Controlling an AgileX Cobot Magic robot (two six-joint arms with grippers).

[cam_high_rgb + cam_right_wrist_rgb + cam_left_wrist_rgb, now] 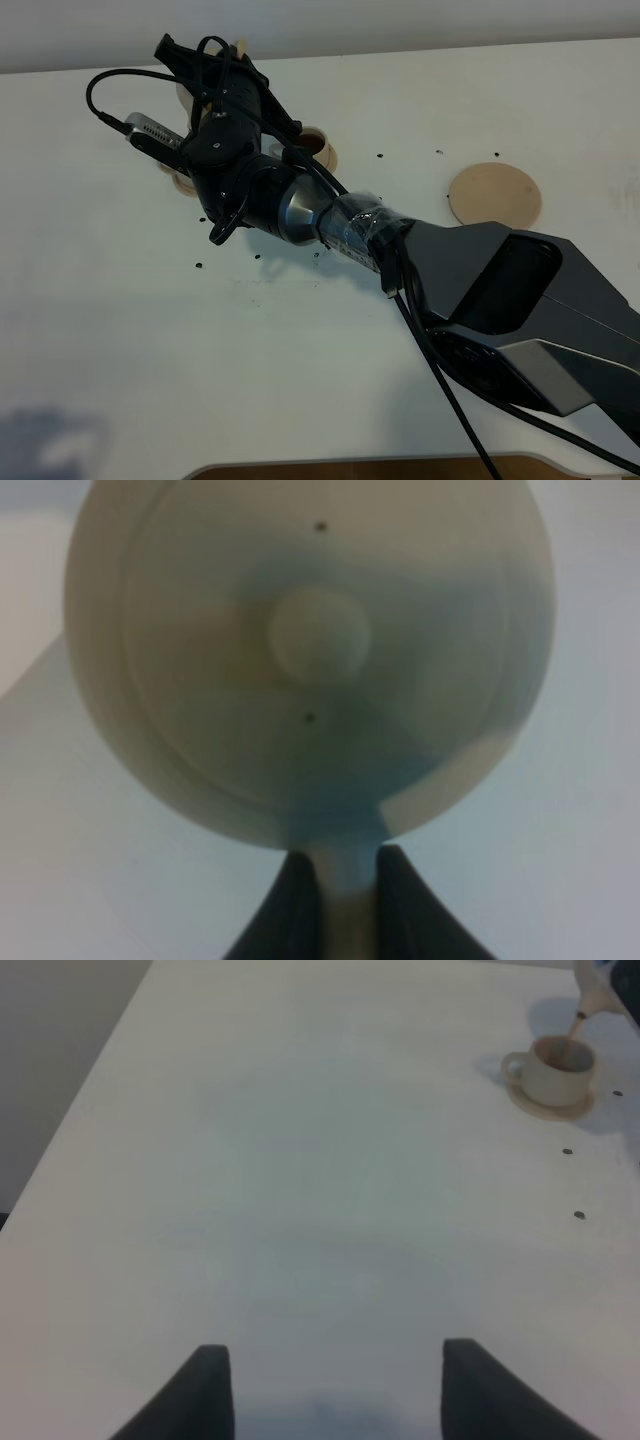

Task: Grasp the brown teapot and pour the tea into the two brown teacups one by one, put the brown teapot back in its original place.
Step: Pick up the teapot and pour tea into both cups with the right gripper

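Note:
My right gripper (205, 62) reaches across to the far left of the table and is shut on the loop handle of the brown teapot (310, 650), whose knobbed lid fills the right wrist view. In the high view the arm hides most of the teapot. In the left wrist view the teapot's spout (592, 995) pours a thin stream of tea into a teacup (556, 1068) on its small saucer. In the high view one teacup (316, 146) shows beside the arm and another (180, 178) peeks out under the gripper. My left gripper (335, 1385) is open and empty over bare table.
The wide tan saucer disc (494, 194) lies bare at the right of the white table (120, 330). Small dark dots mark the tabletop. The right arm's black cables hang over the middle. The table's left edge (90, 1090) shows in the left wrist view.

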